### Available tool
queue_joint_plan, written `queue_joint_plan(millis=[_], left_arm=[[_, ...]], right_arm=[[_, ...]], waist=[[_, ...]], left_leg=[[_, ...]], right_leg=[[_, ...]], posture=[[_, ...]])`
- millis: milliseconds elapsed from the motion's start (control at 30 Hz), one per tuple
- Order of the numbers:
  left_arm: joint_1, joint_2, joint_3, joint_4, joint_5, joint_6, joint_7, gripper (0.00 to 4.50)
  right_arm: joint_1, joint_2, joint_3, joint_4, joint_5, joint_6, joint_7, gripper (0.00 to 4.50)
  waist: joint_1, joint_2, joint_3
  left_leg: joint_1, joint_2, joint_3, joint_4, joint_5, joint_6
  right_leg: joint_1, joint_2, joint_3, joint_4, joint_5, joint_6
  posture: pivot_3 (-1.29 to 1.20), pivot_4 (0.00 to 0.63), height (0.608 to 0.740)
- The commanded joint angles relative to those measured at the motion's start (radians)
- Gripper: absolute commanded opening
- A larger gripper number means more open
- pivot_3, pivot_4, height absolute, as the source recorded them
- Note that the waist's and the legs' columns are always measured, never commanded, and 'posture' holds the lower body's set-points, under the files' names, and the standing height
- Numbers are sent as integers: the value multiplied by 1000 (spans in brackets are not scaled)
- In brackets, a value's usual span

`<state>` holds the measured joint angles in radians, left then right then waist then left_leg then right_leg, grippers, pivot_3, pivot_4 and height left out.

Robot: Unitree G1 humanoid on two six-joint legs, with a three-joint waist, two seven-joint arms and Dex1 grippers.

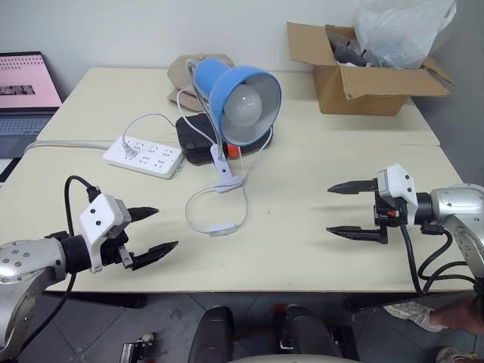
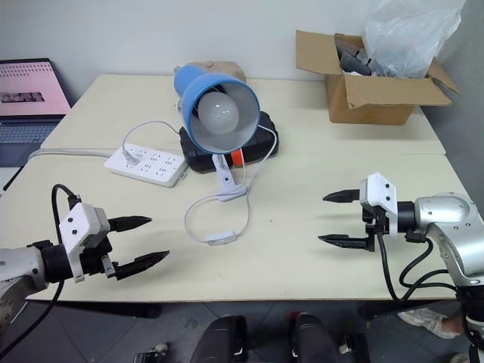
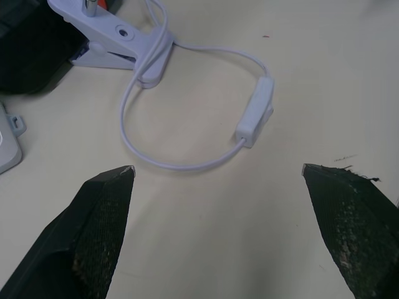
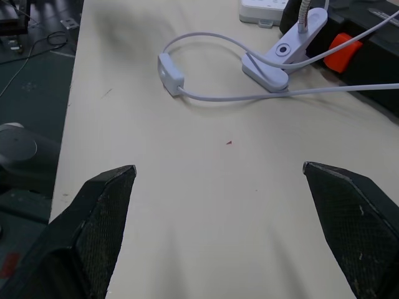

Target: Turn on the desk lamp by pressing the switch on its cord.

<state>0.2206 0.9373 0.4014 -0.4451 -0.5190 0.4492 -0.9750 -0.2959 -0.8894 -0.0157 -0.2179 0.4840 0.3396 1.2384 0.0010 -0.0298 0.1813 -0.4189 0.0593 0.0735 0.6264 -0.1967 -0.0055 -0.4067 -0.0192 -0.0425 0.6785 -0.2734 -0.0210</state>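
Switch point(image 1: 221, 229), a small white oblong set in the thin white cord point(image 1: 193, 208), lies flat on the cream worktop point(image 1: 302, 249), near the front edge and between the two arms, somewhat nearer the left one. The cord loops back from it to the clip base point(image 1: 224, 175) of the desk lamp point(image 1: 238, 94), whose blue shade and white bulb face the viewer; the bulb appears unlit. A white power strip point(image 1: 145, 155) lies to the left of the lamp, a black case point(image 1: 198, 140) behind the clip, and an open cardboard box point(image 1: 363, 72) at the far right. Left gripper point(image 1: 157, 229) and right gripper point(image 1: 342, 209) hover above the worktop with jaws spread wide, grasping nothing, each well apart from the switch. Judged from this layout, the press has not begun. To do it well, the nearer left arm should bring one fingertip squarely over the switch's button face and push straight down against the worktop, since an off-centre or slanting push would likely slide the light switch along with its slack cord.
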Motion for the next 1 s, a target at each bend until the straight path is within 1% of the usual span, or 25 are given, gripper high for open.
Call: queue_joint_plan(millis=[33, 167, 300, 400, 500, 567, 600, 667, 767, 867, 1000], left_arm=[[-17, -6, 25, -21, -13, -21, -12, 4489], [-53, 17, -15, 9, 20, -24, -20, 4489], [-121, -1, -56, 30, 29, -28, -15, 4489], [-130, -2, -78, 29, 27, -33, -37, 4489], [-128, 6, -96, 35, 17, -51, -83, 4489], [-152, 13, -88, 59, -52, -1, -132, 4489], [-175, 15, -97, 77, -48, 1, -136, 4489], [-210, 20, -125, 101, -13, -29, -145, 4489], [-241, 32, -197, 144, 87, -113, -160, 4489], [-268, 22, -256, 170, 112, -152, -195, 4489], [-349, -10, -346, 239, 156, -211, -220, 4489]], right_arm=[[-21, 4, -5, -16, -1, -3, -1, 4500], [-33, 9, 13, -25, 2, 13, 1, 4500], [-76, 5, 36, -4, -4, 25, 17, 4500], [-91, 3, 50, 3, -5, 30, 29, 4500], [-104, 6, 56, 1, -4, 40, 29, 4500], [-114, 10, 62, -1, -4, 47, 25, 4500], [-117, 14, 65, -4, -4, 49, 21, 4500], [-121, 18, 67, -15, -2, 53, 13, 4500], [-120, 27, 68, -34, -3, 62, -5, 4500], [-111, 31, 68, -59, -8, 69, -25, 4500], [-85, 35, 61, -105, -8, 110, -81, 4500]], waist=[[0, 0, 0], [0, 0, 0], [0, 0, 0], [0, 0, 0], [0, 0, 0], [-1, 0, 0], [0, 0, 0], [0, 0, 0], [0, 0, 0], [0, 0, 0], [0, 0, 0]], left_leg=[[0, 0, 0, 0, 0, 0], [0, 0, 0, 0, 0, 0], [0, 0, 0, 0, 0, 0], [0, 0, 1, 0, 0, 0], [0, 0, 1, 0, 0, 0], [0, 1, 1, 0, 0, 0], [0, 1, 1, 0, 0, 0], [0, 1, 1, 0, 0, 0], [0, 1, 1, 0, 0, 0], [0, 1, 2, 0, 0, 0], [-1, 1, 3, 0, 0, 0]], right_leg=[[0, 0, 0, 0, 0, 0], [0, 0, 0, 0, 0, 0], [0, 0, 0, 0, 0, 0], [0, 0, 0, 0, 0, 1], [0, 0, 0, 0, 0, 1], [-1, 1, 0, 0, 0, 1], [-1, 1, 0, 0, 0, 1], [-1, 1, -1, 1, 0, 1], [-1, 1, 0, 1, 1, 1], [-1, 1, 1, 1, 1, 1], [-2, 1, 1, 1, 1, 1]], posture=[[0, 150, 740], [0, 150, 740], [0, 150, 740], [0, 150, 740], [0, 150, 740], [0, 150, 740], [0, 150, 740], [0, 150, 740], [0, 150, 740], [0, 150, 740], [0, 150, 740]])
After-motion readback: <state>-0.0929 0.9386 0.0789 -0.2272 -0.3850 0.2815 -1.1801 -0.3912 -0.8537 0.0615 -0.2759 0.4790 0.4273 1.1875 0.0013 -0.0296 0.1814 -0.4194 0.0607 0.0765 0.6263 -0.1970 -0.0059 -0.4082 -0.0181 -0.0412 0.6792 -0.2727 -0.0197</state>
